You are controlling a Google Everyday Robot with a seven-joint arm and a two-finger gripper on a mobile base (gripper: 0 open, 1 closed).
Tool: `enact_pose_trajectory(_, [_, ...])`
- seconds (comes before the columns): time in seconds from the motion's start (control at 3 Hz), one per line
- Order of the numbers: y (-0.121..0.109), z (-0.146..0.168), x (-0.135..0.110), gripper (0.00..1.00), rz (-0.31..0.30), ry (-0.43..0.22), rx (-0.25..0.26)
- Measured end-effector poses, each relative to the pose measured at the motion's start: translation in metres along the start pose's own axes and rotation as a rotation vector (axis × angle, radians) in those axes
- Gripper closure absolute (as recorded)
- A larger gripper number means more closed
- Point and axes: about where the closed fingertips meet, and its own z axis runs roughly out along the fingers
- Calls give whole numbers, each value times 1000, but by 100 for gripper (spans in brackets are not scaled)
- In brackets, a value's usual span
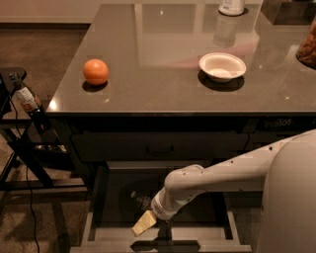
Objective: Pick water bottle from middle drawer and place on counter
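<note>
The middle drawer (90, 226) is pulled open below the counter (168, 34), showing a dark floor and grey walls. My white arm reaches from the right down into it, and my gripper (147, 221) sits low over the drawer's front left part, with a pale yellow piece at its tip. A small dark shape (139, 198) lies just behind the gripper; it is the clear water bottle, partly hidden.
On the counter are an orange (95, 71), a white bowl (222, 65), a white container (231, 6) at the back and a brown item (309, 45) at the right edge. A black metal stand (19, 144) with a dark bottle (29, 103) is at left.
</note>
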Motion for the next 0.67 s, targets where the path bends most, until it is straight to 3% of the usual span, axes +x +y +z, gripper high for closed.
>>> enact_pose_trajectory(0.67, [-1, 12, -3, 0, 8, -10, 2])
